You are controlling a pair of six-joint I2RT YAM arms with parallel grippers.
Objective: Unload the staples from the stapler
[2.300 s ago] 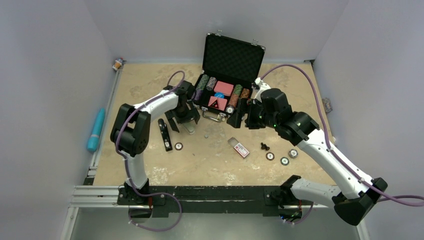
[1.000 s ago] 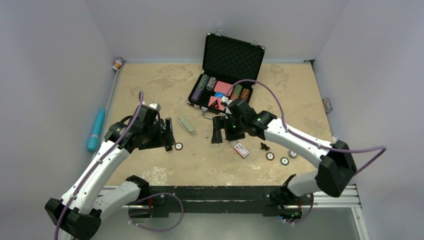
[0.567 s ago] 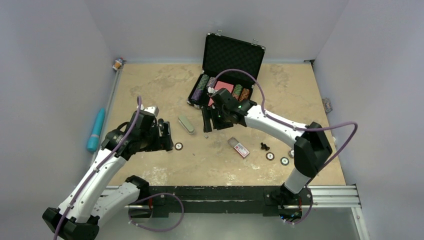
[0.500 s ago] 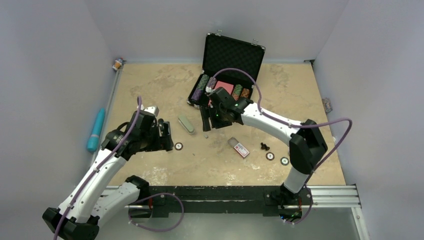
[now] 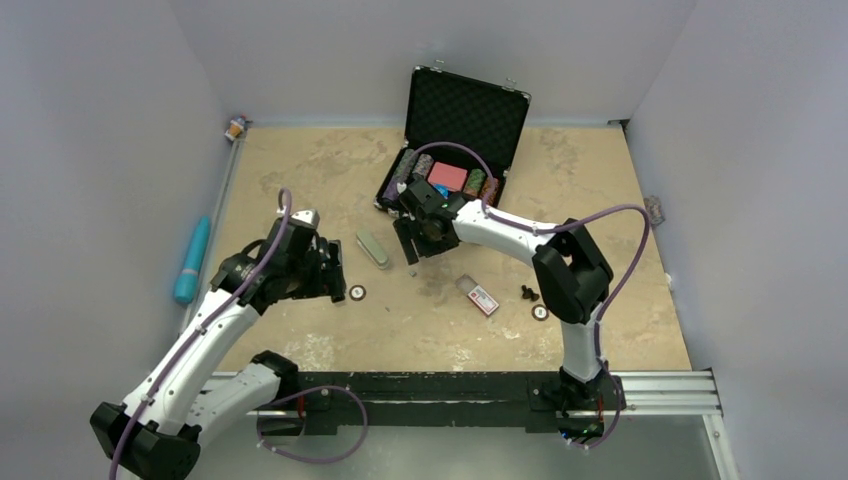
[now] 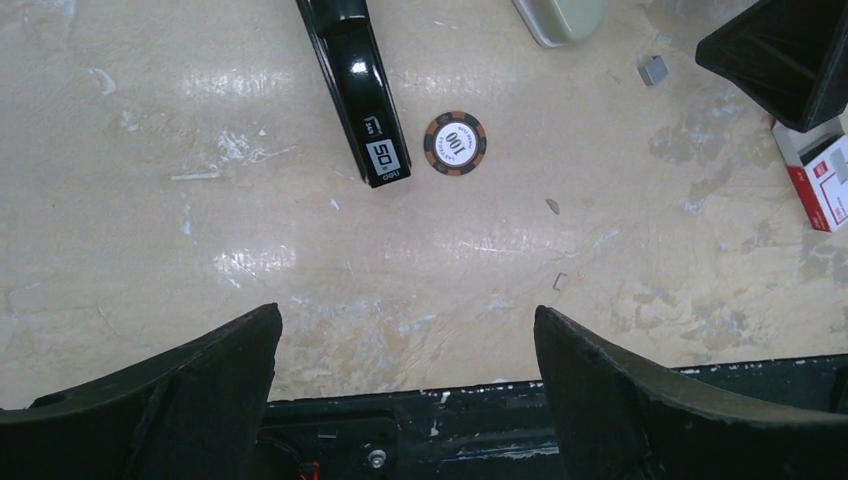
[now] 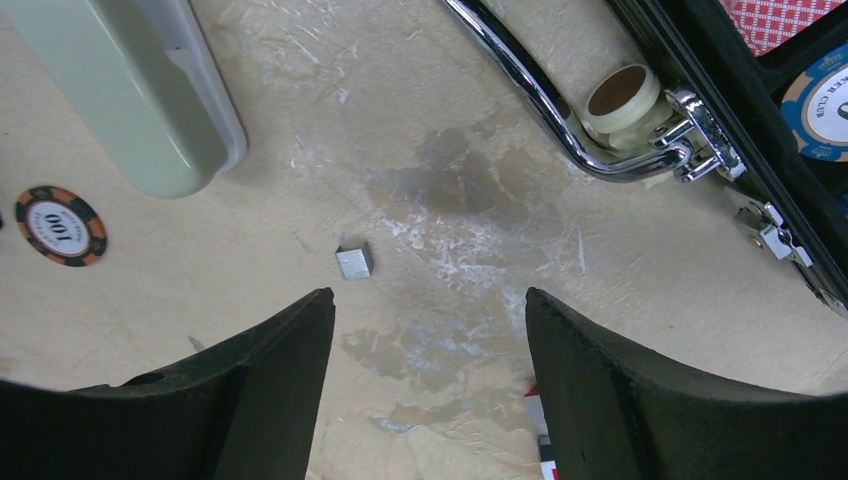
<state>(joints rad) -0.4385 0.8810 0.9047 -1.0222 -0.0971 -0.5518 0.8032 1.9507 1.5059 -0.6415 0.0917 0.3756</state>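
One scuffed tan counter is carrying everything, with pale walls closing it in on three sides. At its 12 o'clock an open black case is sitting, with chips showing inside. Both arms are reaching over the middle.

The left fingers are hanging wide open with nothing between them. The right fingers are also standing apart and empty, low over the counter near the case handle.

The stapler is lying flat on the counter just beyond the left fingers, at about 11 o'clock from them in the left wrist view. Its long axis is running almost 12 to 6, roughly square to the line on which those fingers close. The left arm is plainly the nearer one; the right fingers are hanging well apart from the stapler, off at 2 o'clock.

A pale green bar is lying at 1 o'clock and a red-and-white box at 3. A chip is lying just beside the stapler's near end, and a tiny staple block just ahead of the right fingers.
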